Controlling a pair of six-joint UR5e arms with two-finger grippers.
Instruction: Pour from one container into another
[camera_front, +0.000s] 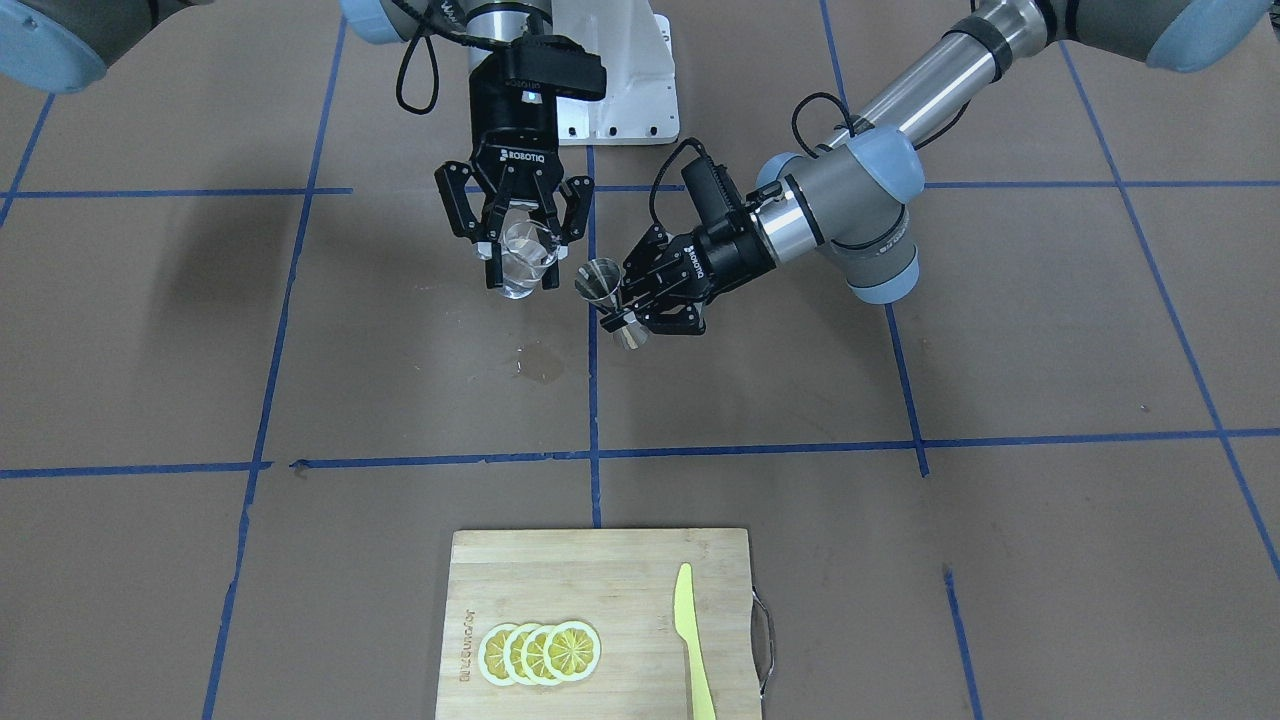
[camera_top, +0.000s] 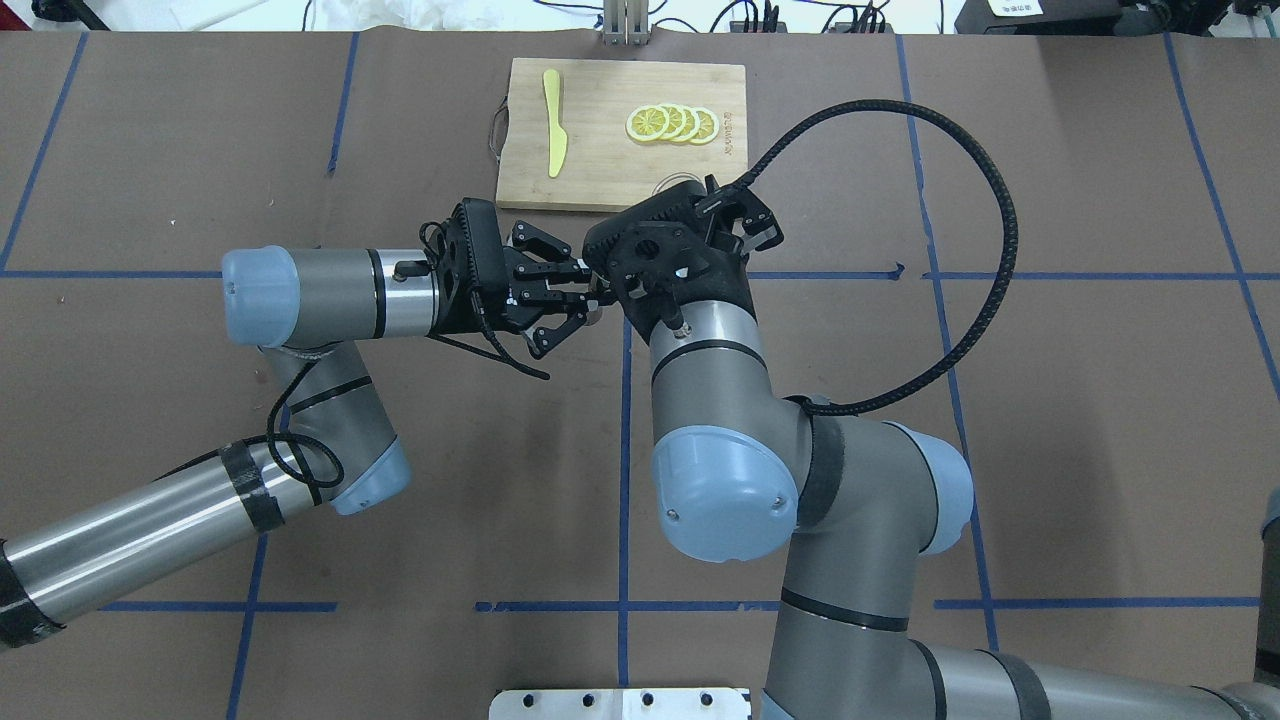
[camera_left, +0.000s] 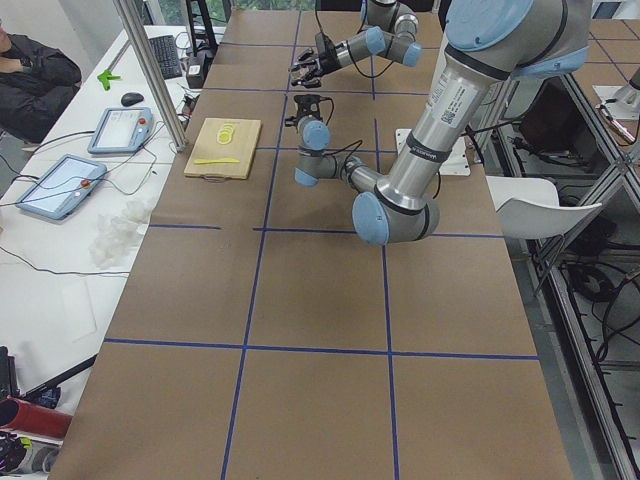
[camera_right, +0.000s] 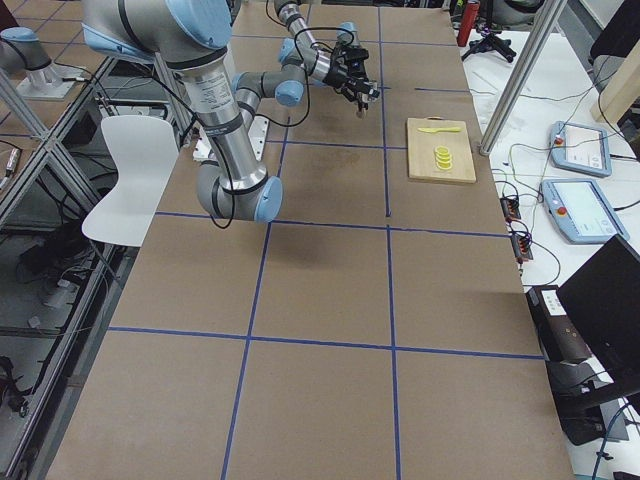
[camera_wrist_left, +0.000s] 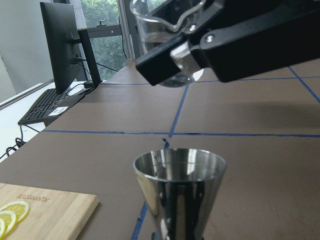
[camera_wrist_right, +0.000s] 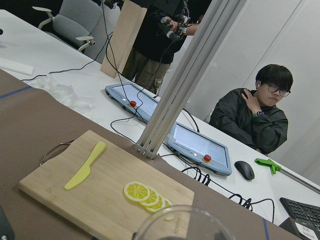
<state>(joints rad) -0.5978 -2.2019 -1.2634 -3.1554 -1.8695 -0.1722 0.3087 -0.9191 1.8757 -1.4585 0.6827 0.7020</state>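
Two grippers meet above the middle of the brown paper-covered table (camera_front: 300, 350), each carrying one vessel clear of the surface. The right gripper (camera_front: 521, 280) reaches in mostly sideways, its fingers clamped on the sides of a short clear glass cup (camera_front: 525, 250). Gripping the wall rather than the rim leaves the lip free for pouring. The left gripper (camera_front: 620, 306) reaches in sideways, its fingers pinched on the narrow waist of a silver hourglass-shaped steel jigger (camera_front: 601, 279). The upper cone therefore stands out beyond the fingertips, open end up, with nothing covering it.

In the left wrist view the jigger (camera_wrist_left: 180, 192) has its mouth just below and in front of the cup (camera_wrist_left: 160, 35), near it but not touching. That stacking looks deliberate: cup high, receiver low, lip close to rim. I judge the pour to be about to begin or only just starting. No stream shows, and I cannot tell whether the cup holds liquid. The cup looks slightly tipped, though the angle is hard to read.

A darker, damp-looking patch (camera_front: 540, 362) lies on the table beneath the fingers, so spilling seems a real risk with so small a mouth. Well away from both grippers rest a wooden cutting board (camera_front: 600, 570), yellow lemon slices (camera_front: 540, 652) and a yellow plastic knife (camera_front: 690, 640).
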